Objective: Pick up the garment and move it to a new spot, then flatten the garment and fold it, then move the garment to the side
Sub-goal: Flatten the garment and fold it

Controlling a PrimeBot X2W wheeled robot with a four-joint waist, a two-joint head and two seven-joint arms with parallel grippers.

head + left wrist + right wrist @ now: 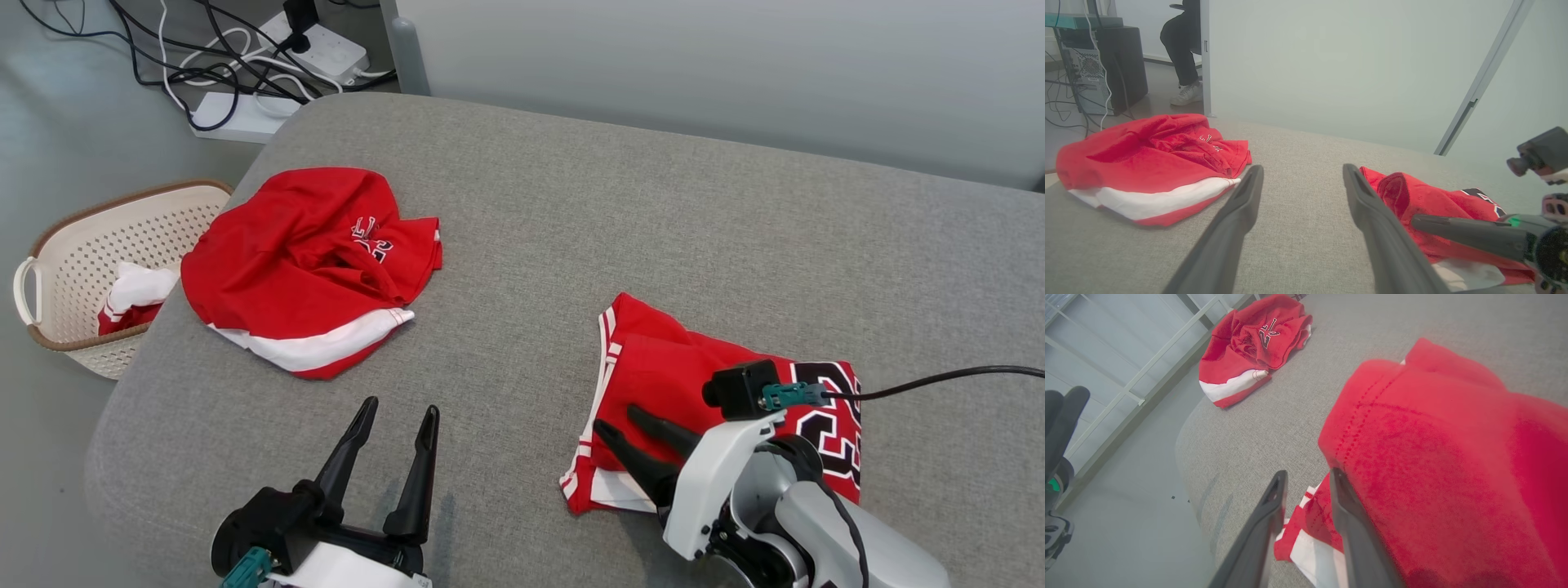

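Bare grey cushion (653, 229) runs wide between the crumpled red garment (302, 261), far left, and the folded garment (653, 359), near right. This leaves an open lane up the middle to the back wall (735, 65). At the foot of that lane the left gripper (402, 406) hangs over bare cushion, fingers spread. The right gripper (616, 416) lies over the folded garment's near-left corner, fingers a little apart. Its camera cable (939, 378) trails off right. Off the cushion's left edge: basket (57, 245), floor cables (237, 57).
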